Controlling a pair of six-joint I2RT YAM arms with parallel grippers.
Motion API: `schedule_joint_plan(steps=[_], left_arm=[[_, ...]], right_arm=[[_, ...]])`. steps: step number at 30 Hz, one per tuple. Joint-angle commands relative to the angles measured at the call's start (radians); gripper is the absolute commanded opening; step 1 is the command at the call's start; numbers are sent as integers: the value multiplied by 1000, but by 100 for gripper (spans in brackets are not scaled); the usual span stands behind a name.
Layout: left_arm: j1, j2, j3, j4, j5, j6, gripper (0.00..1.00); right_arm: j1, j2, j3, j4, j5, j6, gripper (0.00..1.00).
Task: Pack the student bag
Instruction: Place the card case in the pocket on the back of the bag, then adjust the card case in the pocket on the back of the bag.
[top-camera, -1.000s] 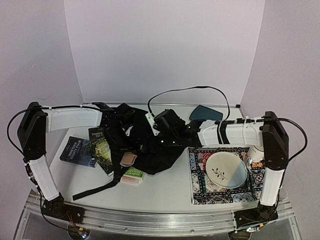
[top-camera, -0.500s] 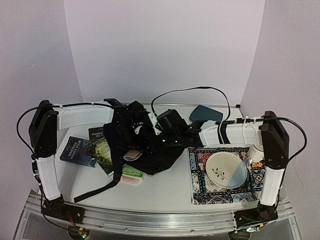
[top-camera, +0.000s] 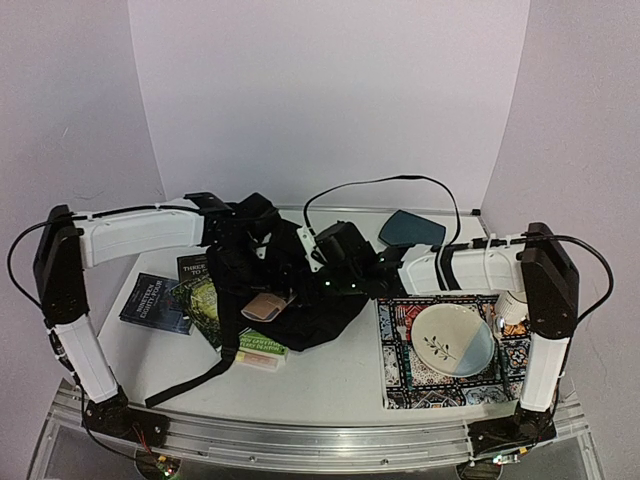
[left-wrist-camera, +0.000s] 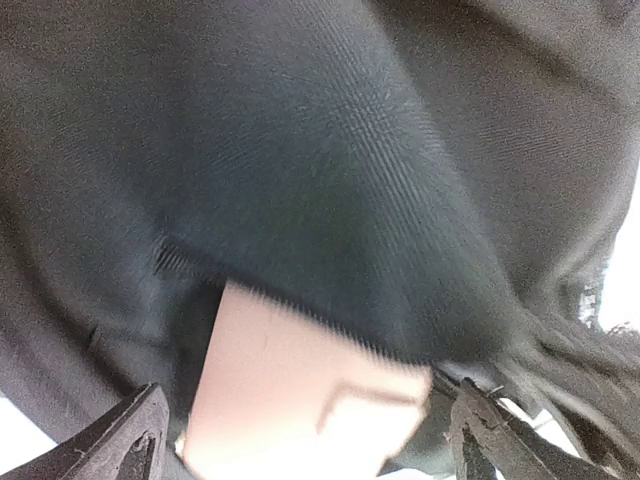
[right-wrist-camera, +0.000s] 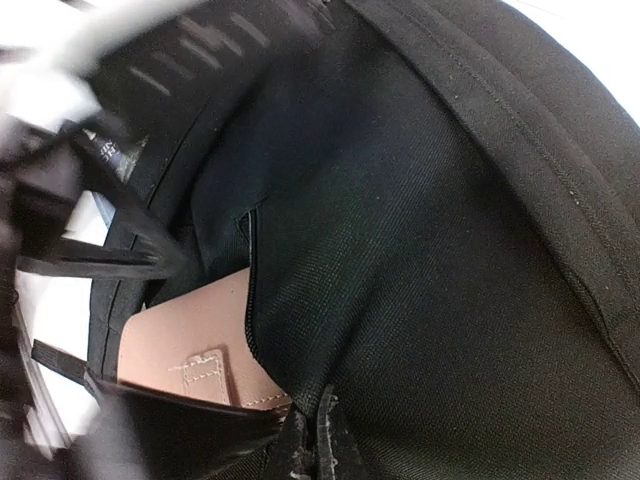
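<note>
The student bag (top-camera: 310, 295) is a black backpack slumped mid-table, its straps trailing toward the front left. A pink pouch (top-camera: 265, 307) pokes out of its opening. My left gripper (top-camera: 258, 280) hangs over that opening. In the left wrist view its fingers (left-wrist-camera: 125, 445) stand wide apart on either side of the pouch (left-wrist-camera: 300, 400), clear of it, with black fabric over the pouch's top. My right gripper (top-camera: 305, 258) is shut on the bag's opening edge (right-wrist-camera: 330, 380) and holds it up. The right wrist view shows the pouch (right-wrist-camera: 185, 350) inside.
Two dark books (top-camera: 155, 300) (top-camera: 205, 300) lie left of the bag, and a green box (top-camera: 262, 350) sits at its front. At right, a patterned tray (top-camera: 400, 380) carries a plate (top-camera: 452, 338) and a white mug (top-camera: 512, 305). A dark teal object (top-camera: 410, 228) lies at the back.
My left gripper has opened wider around the pink pouch, which has slid up and further into the bag. The left elbow swung right, then back left. The right arm stayed put.
</note>
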Motion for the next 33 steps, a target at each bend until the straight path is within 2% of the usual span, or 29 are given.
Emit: schedule_joint_plan(steps=[1,4,8,12,17,23,27,33], left_arm=[[-3,-166,-85,62,3,-170,99],[-3,-218,-167,111,41,-253,99],[-3,-291,-303,182,57,-349,92],[-2,-371,-417,291,61,-456,81],[0,-430,-557,512,100,-586,69],[-1,-438,-620,641,75,-670,55],[-1,-440,-635,682,48,-708,43],[0,-481,-643,683,5,-714,39]], right_arm=[[15,-63,2,72,-42,11,0],[16,-58,7,72,-49,12,0],[15,-50,16,72,-60,19,0],[15,-47,20,72,-75,27,0],[15,-41,24,73,-92,32,0],[14,-36,29,73,-112,35,0],[15,-37,28,73,-121,34,0],[15,-45,18,72,-126,35,0]])
